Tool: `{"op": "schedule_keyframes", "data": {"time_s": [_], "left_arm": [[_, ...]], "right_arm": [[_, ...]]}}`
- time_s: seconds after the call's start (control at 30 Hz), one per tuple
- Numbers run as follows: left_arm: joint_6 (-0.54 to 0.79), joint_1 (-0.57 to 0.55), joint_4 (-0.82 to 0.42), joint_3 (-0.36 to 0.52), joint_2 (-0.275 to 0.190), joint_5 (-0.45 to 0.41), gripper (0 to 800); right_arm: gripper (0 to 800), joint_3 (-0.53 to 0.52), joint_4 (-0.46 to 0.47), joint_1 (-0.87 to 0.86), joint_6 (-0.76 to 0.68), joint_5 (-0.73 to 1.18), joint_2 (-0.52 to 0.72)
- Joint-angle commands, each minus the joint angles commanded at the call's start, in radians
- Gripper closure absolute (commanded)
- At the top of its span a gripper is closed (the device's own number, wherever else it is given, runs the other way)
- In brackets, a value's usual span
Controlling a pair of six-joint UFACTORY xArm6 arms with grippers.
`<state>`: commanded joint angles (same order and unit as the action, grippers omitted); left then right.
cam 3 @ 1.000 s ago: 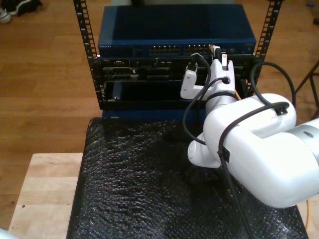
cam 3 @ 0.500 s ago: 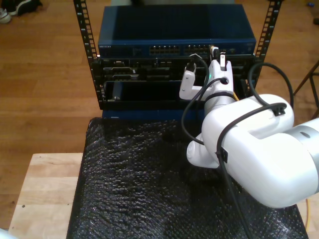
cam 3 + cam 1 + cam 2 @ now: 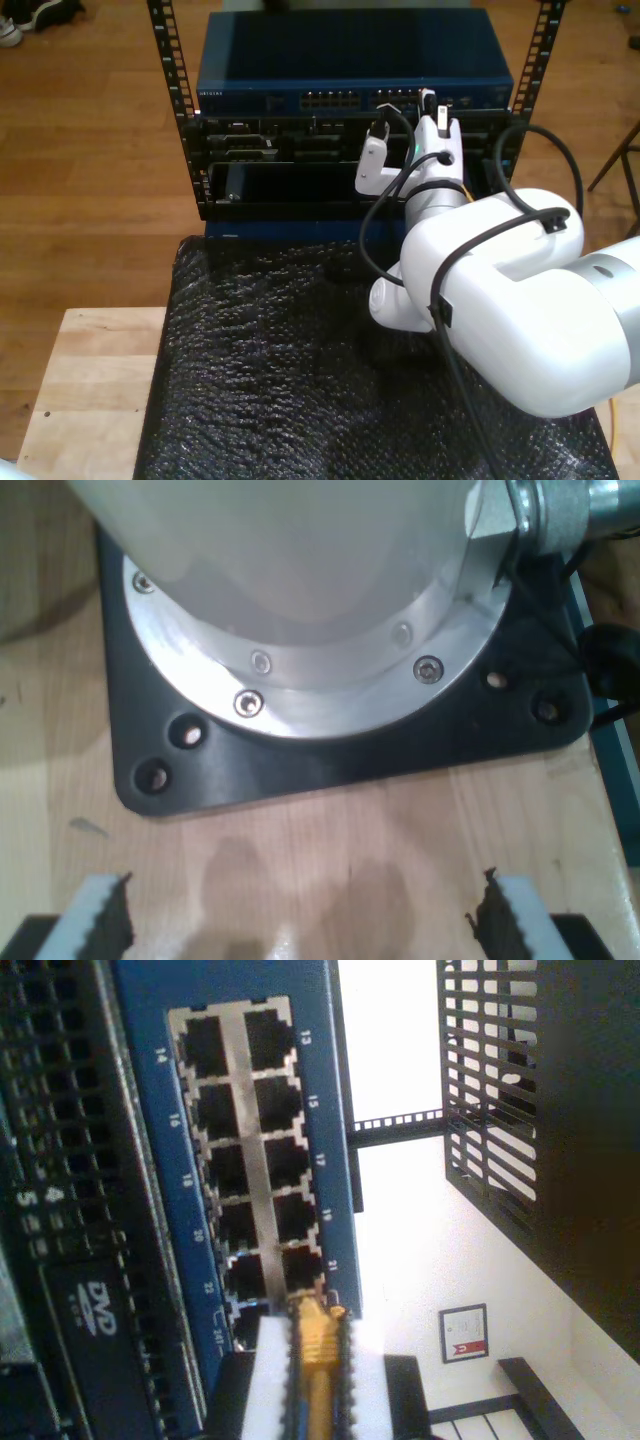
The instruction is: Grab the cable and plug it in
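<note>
my second gripper (image 3: 318, 1380) pinching the yellow cable (image 3: 316, 1345), plug tip right at the blue switch (image 3: 150, 1020) ports; my first gripper (image 3: 300, 920) spread wide over a wooden table (image 3: 330, 860)

Camera layout, three views.
Exterior: high, looking down over the counter (image 3: 95, 370) at the blue switch (image 3: 350, 60). Second wrist: close on that switch's ports (image 3: 245, 1150). First wrist: close, facing a black base plate (image 3: 330, 750).

Even indoor light; both wrist views soft, the second with blown-out white background.
</note>
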<state>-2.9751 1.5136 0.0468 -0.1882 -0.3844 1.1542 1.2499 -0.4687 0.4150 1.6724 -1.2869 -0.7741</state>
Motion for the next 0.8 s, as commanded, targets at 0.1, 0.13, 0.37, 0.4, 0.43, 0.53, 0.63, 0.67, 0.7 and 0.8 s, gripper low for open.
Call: {"op": "schedule_keyframes", "data": {"time_s": [0.1,0.13,0.37,0.4,0.43,0.53,0.63,0.67,0.7,0.8], "left_arm": [[0.000,0.000,0.000,0.000,0.000,0.000,0],[0.000,0.000,0.000,0.000,0.000,0.002,0],[0.000,0.000,0.000,0.000,0.000,0.000,0],[0.000,0.000,0.000,0.000,0.000,0.000,0],[0.000,0.000,0.000,0.000,0.000,0.002,0],[0.000,0.000,0.000,0.000,0.000,0.000,0],[0.000,0.000,0.000,0.000,0.000,0.000,0],[0.000,0.000,0.000,0.000,0.000,0.000,0],[0.000,0.000,0.000,0.000,0.000,0.000,0],[0.000,0.000,0.000,0.000,0.000,0.000,0]], "right_arm": [[800,0.000,0.000,0.000,0.000,0.000,-0.002],[800,0.000,0.000,0.000,0.000,0.000,-0.002],[544,-0.015,0.002,0.000,-0.005,0.002,0.002],[519,-0.018,0.003,0.000,-0.005,0.003,0.005],[499,-0.023,0.003,0.002,-0.005,0.011,0.008],[438,-0.035,0.003,0.015,-0.005,0.034,0.026],[419,-0.087,0.002,0.026,-0.005,0.069,0.072],[406,-0.110,0.002,0.028,-0.005,0.078,0.091],[404,-0.130,0.000,0.031,-0.005,0.083,0.107],[392,-0.189,0.000,0.034,-0.005,0.098,0.155]]}}
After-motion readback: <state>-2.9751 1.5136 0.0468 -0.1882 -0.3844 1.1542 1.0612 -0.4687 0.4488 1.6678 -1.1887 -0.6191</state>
